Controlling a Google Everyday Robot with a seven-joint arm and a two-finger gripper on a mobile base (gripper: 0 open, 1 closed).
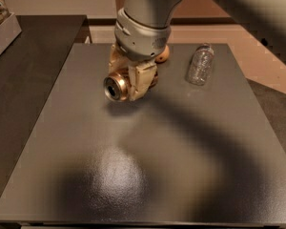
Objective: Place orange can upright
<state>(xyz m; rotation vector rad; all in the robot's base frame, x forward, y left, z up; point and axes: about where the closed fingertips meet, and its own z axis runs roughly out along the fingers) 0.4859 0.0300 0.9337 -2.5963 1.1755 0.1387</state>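
Plainly, the gripper (133, 81) was clamped around the orange can (116, 86), held on its side just above the far part of the table (148, 175), so letting go before it was turned vertical would likely have sent it rolling.

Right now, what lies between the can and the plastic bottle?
In the camera view: a finger of the hand gripping the can, then bare table up to the bottle.
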